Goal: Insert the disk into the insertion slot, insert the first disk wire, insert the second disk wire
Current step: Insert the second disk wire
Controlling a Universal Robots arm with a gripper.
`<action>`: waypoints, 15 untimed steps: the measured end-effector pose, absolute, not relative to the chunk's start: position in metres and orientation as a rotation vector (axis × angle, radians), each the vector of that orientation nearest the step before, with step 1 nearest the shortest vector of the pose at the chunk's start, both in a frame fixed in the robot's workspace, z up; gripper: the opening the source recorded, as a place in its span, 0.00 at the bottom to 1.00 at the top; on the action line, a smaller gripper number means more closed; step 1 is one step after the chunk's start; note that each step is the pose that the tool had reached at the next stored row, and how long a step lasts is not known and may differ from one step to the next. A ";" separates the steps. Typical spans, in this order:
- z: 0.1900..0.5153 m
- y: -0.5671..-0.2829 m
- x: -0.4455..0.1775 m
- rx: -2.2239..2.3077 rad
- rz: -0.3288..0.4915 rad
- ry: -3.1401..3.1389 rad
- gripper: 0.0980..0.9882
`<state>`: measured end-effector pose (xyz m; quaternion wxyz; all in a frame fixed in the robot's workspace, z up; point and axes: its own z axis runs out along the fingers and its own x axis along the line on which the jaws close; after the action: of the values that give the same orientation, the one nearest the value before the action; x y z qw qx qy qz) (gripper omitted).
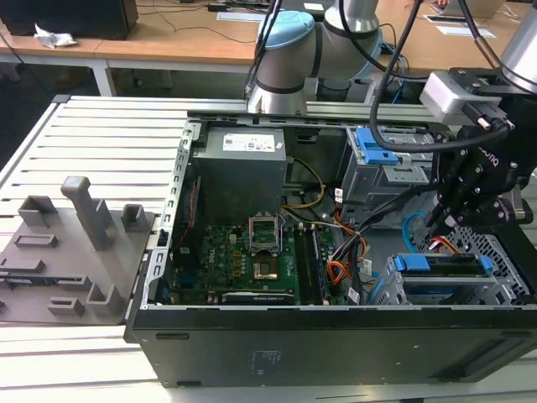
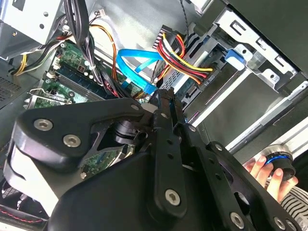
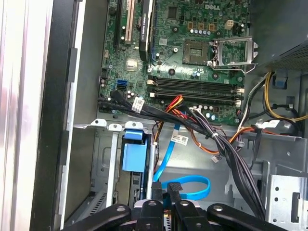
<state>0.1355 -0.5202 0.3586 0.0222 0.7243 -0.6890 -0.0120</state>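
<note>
The disk (image 1: 440,267), silver in its bright blue carrier, lies inside the insertion slot (image 1: 507,270), the low perforated grey cage at the exterior view's right. My black gripper (image 1: 438,225) hangs just above the disk's inner end. In both wrist views its fingers (image 3: 157,188) stand close together, pinched on the plug end of a light blue flat disk wire (image 3: 188,186) that loops beside them. The same blue disk wire (image 2: 137,60) curves past the fingertips (image 2: 166,96). A red, yellow and black disk wire bundle (image 2: 185,60) ends in a black plug close by.
A taller grey cage with a blue clip (image 1: 377,147) stands behind the gripper. The motherboard (image 1: 243,256) and black cable bundles (image 3: 202,127) fill the case's middle. A person's hand (image 2: 262,168) holds a black and blue knob beyond the case wall. Grey fixtures (image 1: 75,243) sit at the exterior view's left.
</note>
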 end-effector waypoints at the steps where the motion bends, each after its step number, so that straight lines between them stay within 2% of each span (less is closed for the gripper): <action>1: 0.358 -0.520 0.136 2.244 -0.037 -2.134 0.07; 15: 0.349 -0.520 0.136 2.187 -0.039 -2.194 0.07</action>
<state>0.1355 -0.5205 0.3493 0.0220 0.7057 -0.7080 -0.0125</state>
